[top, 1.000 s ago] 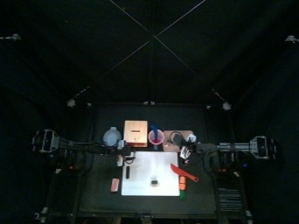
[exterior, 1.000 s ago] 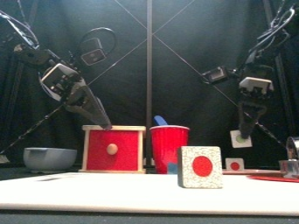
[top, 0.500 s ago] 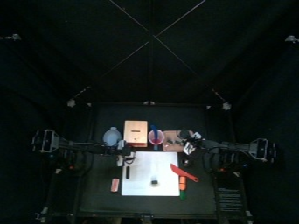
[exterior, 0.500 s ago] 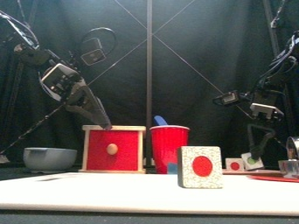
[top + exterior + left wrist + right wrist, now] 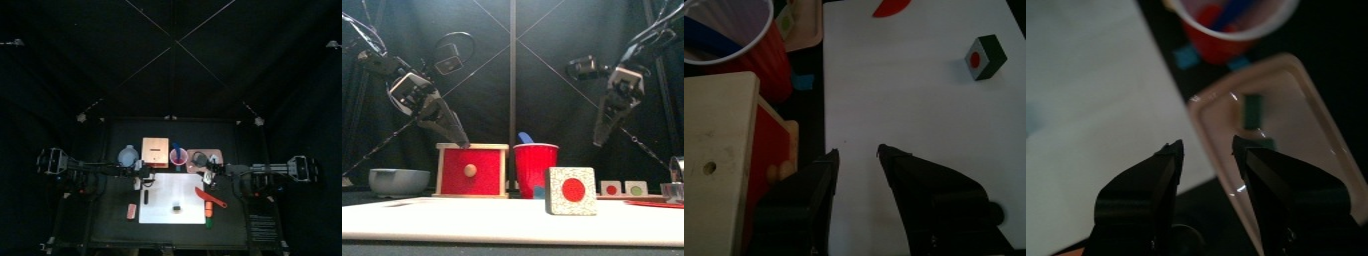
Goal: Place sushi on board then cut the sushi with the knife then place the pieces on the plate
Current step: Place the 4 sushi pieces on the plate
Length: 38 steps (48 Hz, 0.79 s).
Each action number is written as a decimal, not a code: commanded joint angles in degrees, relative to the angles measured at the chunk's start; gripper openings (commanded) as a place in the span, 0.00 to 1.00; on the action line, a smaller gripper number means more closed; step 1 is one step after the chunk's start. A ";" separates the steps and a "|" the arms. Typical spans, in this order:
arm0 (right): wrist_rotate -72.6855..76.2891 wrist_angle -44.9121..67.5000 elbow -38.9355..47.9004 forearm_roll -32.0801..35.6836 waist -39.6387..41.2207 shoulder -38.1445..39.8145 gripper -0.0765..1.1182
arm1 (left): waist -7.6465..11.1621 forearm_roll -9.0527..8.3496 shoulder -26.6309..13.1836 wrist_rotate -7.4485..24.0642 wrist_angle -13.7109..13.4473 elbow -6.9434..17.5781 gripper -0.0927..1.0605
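Two grippers raised clear of the table, jaws of each spread and empty: left gripper (image 5: 855, 158) above white board (image 5: 911, 100) beside wooden box (image 5: 718, 130), right gripper (image 5: 1207, 150) above pink tray (image 5: 1313, 110). Sushi piece (image 5: 572, 190) upright on board, before red cup (image 5: 536, 168).

Pretty clearly a robotics lab test booth, not a real kitchen: black curtains (image 5: 171, 60) all round a small black table (image 5: 114, 232), with two black robot arms (image 5: 422, 100) hanging over it. The food's all toys. A sushi block (image 5: 987, 56) sits on a white cutting board (image 5: 911, 100) out past the fingers (image 5: 804, 200) of the left gripper (image 5: 855, 152), with a wooden box (image 5: 718, 140) right beside them.
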<state>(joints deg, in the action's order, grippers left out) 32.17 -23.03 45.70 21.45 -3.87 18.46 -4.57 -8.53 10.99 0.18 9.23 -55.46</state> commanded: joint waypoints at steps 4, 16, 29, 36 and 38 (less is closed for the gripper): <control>0.53 1.14 -8.88 -0.79 -8.35 -8.44 0.74 | -0.18 0.00 0.79 -0.09 0.35 1.32 0.75; 0.53 0.79 -16.17 -2.46 -11.95 -18.37 0.74 | -0.18 0.00 0.79 -0.09 0.35 1.14 0.75; 0.35 0.88 -19.34 -3.96 -12.83 -23.47 0.74 | -0.18 0.00 0.79 0.00 0.35 0.70 0.75; 0.35 0.97 -19.51 -5.98 -13.27 -24.17 0.74 | -0.18 0.00 0.79 0.00 0.35 0.44 0.75; 0.35 0.97 -19.42 -6.50 -13.36 -24.35 0.74 | -0.18 0.00 0.88 0.00 0.35 0.35 0.75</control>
<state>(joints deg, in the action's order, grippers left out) 32.61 -22.32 27.51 15.73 -17.05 -6.94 -4.57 -8.53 10.99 0.18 9.23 -55.63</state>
